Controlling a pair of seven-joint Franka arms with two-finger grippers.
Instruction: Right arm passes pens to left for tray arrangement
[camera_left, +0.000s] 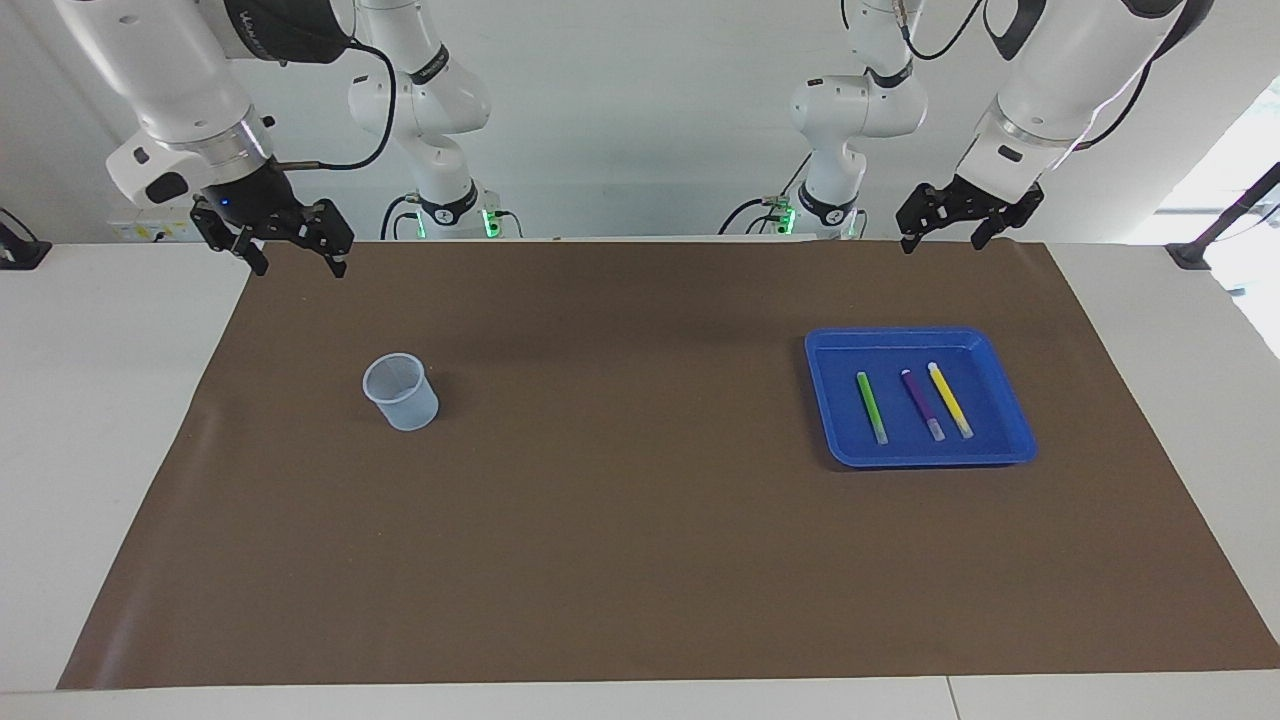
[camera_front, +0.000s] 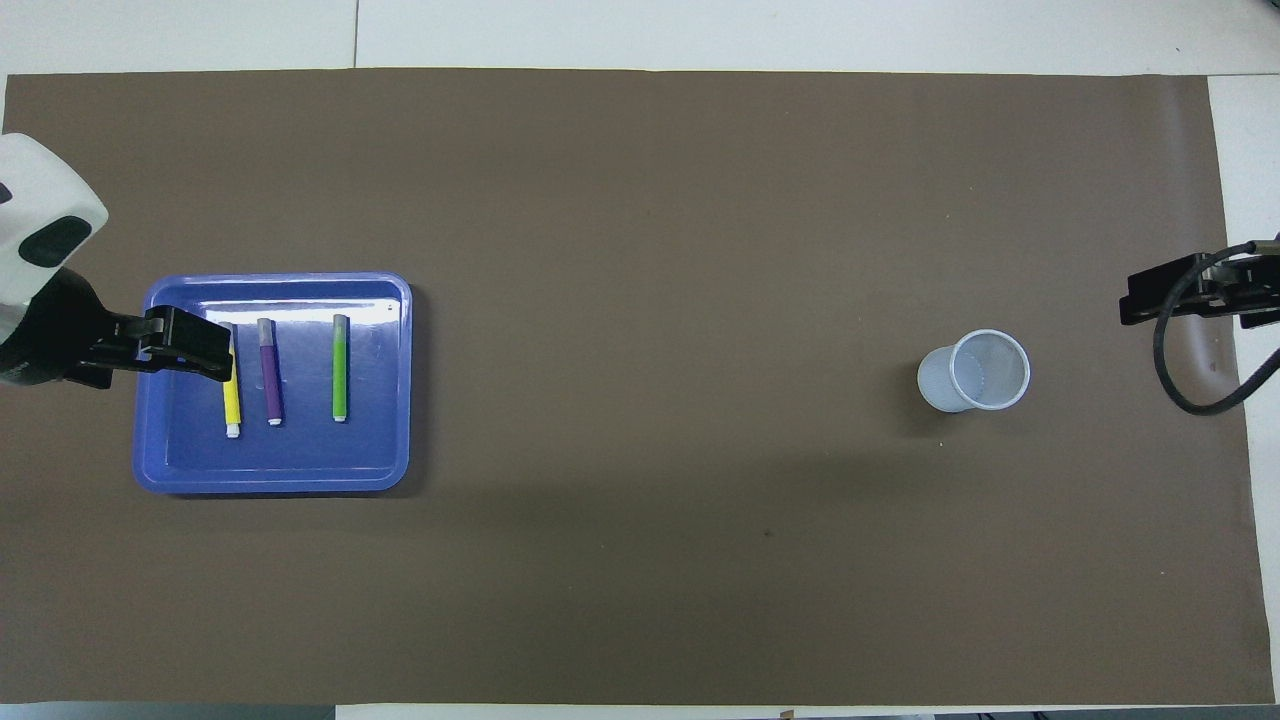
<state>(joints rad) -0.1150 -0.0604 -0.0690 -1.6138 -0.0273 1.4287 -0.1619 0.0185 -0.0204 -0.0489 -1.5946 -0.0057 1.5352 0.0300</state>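
The blue tray (camera_left: 900, 448) (camera_front: 300, 455) lies on the brown mat toward the left arm's end. Three pens lie side by side in it: green (camera_left: 871, 407) (camera_front: 340, 368), purple (camera_left: 921, 404) (camera_front: 270, 372) and yellow (camera_left: 949, 399) (camera_front: 232, 400). My left gripper (camera_left: 940, 243) (camera_front: 195, 342) hangs open high above the mat, touching nothing. In the overhead view it overlaps the tray's rim and the yellow pen's end. My right gripper (camera_left: 300, 268) (camera_front: 1185, 295) waits open and empty over the mat's edge at the right arm's end.
A small clear plastic cup (camera_left: 400, 392) (camera_front: 975, 372) stands upright on the mat toward the right arm's end. Two slimmer white arms with green-lit bases (camera_left: 455, 215) (camera_left: 815, 210) stand at the robots' edge of the table.
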